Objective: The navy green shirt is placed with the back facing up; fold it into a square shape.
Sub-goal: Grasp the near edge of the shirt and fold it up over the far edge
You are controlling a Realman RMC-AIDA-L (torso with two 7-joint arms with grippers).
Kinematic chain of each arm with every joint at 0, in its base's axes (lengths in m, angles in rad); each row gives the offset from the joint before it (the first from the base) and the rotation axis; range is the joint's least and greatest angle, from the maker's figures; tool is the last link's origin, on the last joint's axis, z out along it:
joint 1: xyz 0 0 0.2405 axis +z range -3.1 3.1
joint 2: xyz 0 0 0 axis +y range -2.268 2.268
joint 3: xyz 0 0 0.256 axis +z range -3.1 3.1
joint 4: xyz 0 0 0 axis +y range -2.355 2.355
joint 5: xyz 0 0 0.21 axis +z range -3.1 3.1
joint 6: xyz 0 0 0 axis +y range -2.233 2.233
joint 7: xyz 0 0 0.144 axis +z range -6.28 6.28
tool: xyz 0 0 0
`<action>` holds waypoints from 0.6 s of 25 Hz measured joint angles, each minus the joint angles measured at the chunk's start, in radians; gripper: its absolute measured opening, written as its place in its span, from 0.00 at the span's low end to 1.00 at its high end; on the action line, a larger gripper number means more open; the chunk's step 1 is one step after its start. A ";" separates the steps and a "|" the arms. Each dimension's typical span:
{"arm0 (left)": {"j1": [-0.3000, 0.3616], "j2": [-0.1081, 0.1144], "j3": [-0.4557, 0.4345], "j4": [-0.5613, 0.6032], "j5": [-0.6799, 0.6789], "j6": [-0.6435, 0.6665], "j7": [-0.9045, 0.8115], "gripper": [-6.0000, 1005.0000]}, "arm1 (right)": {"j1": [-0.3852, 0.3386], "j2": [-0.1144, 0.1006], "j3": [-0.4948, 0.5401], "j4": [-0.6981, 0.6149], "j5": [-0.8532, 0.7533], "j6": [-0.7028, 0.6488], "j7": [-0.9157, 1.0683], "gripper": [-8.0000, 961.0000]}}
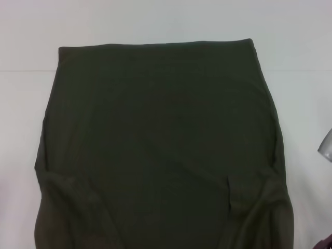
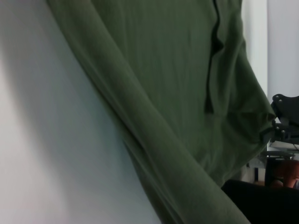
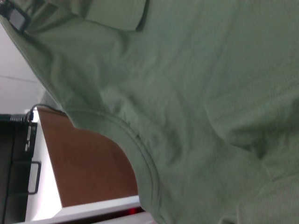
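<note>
Shirt: the navy green shirt (image 1: 161,145) fills the frame's centre on the white table (image 1: 155,21).
Right gripper: (image 2: 282,126) at right edge, touching cloth; finger state unclear.
Left gripper: gripping cloth.

The navy green shirt (image 1: 161,150) runs past the near edge.

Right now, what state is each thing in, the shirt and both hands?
navy green shirt: spread on the white table, hem edge straight at the far side, both sleeves tucked inward at the near corners, near end lifted.
right hand: at the shirt's near corner, black parts visible.
left hand: at the shirt's other near corner.
</note>
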 joint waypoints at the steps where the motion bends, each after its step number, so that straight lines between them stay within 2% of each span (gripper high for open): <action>1: 0.003 -0.001 -0.004 0.000 0.004 -0.001 0.000 0.11 | -0.001 0.002 -0.005 0.001 0.000 0.003 0.000 0.07; 6: 0.002 0.000 -0.049 0.007 -0.006 -0.009 0.006 0.11 | 0.002 0.006 0.021 0.003 0.012 0.023 0.002 0.07; 9: -0.011 0.005 -0.138 0.009 -0.008 -0.017 0.027 0.11 | 0.006 -0.003 0.087 0.006 0.042 0.032 0.001 0.07; 12: -0.031 0.012 -0.275 0.013 -0.018 -0.043 0.044 0.11 | 0.006 -0.025 0.162 0.008 0.093 0.037 0.002 0.07; 15: -0.039 0.017 -0.351 0.016 -0.081 -0.093 0.052 0.11 | 0.000 -0.056 0.253 0.012 0.164 0.073 0.007 0.07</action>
